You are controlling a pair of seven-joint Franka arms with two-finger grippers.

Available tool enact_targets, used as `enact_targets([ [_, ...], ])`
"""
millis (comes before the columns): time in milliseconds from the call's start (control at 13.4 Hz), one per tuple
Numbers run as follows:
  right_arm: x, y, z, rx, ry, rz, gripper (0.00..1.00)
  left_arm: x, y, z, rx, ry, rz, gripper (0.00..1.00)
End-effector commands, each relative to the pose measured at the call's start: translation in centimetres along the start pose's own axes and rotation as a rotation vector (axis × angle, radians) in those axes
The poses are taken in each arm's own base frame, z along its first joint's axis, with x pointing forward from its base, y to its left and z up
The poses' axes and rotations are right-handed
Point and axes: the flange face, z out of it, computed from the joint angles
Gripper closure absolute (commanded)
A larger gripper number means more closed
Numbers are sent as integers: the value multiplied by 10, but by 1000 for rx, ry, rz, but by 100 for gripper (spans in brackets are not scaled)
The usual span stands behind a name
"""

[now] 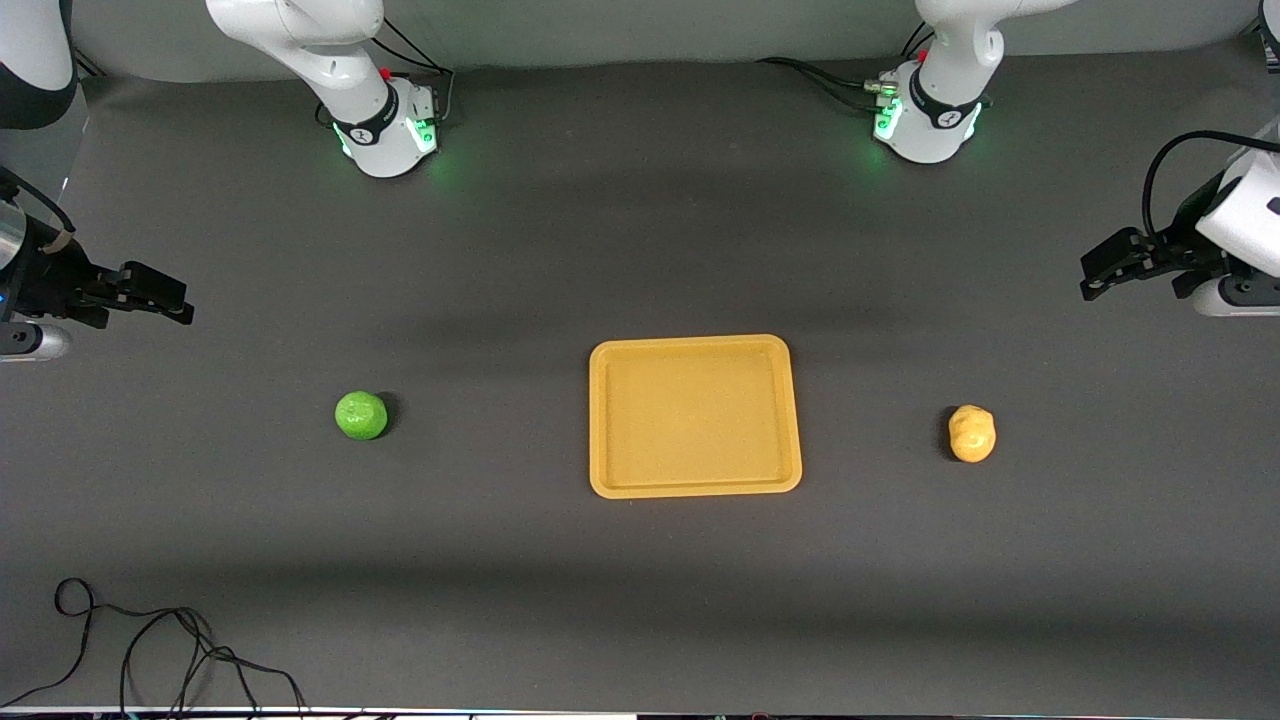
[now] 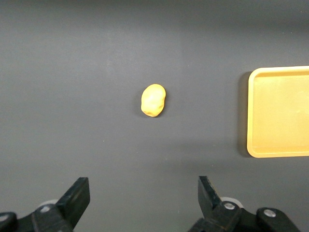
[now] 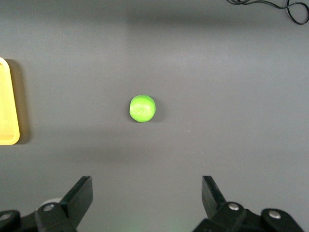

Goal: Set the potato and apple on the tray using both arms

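A flat rectangular yellow-orange plastic tray [image 1: 695,416] lies mid-table. A round glossy green apple [image 1: 361,415] sits toward the right arm's end, a lumpy yellow-orange toy potato [image 1: 972,433] toward the left arm's end, both well apart from the tray.

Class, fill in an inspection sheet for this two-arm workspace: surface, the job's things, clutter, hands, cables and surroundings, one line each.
Surface: dark grey table, flat and matte.
Job's things: yellow-orange tray at mid-table, nothing on it; green apple on the table toward the right arm's end; potato on the table toward the left arm's end; both apart from the tray.
Clutter: nothing seen.
Hands: left hand open, up above its end of the table, holding nothing; right hand open, above its own end, holding nothing.
Cables: loose black cable looped on the table's near edge at the right arm's end; black leads at both arm bases.
Surroundings: grey backdrop past the bases; green lights on both bases.
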Motion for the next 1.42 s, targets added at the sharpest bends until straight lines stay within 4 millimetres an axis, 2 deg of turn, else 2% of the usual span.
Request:
enact_targets([
  [0, -7, -1, 0, -7, 12, -11, 0, 2, 4, -4, 16, 12, 14, 0],
  [747, -8, -11, -1, -9, 20, -37, 0, 4, 2, -3, 13, 17, 8, 0],
  [897, -4, -11, 7, -9, 1, -39, 0, 13, -1, 9, 9, -1, 6, 0],
  [1121, -3, -11, 5, -12, 6, -41, 0, 32, -5, 35, -2, -2, 5, 0],
  [1195, -4, -11, 3, -10, 10, -39, 0, 41, -5, 51, -7, -12, 7, 0],
  [1345, -4, -7, -1, -9, 21, -31, 0, 58, -4, 99, 9, -77, 23, 0],
])
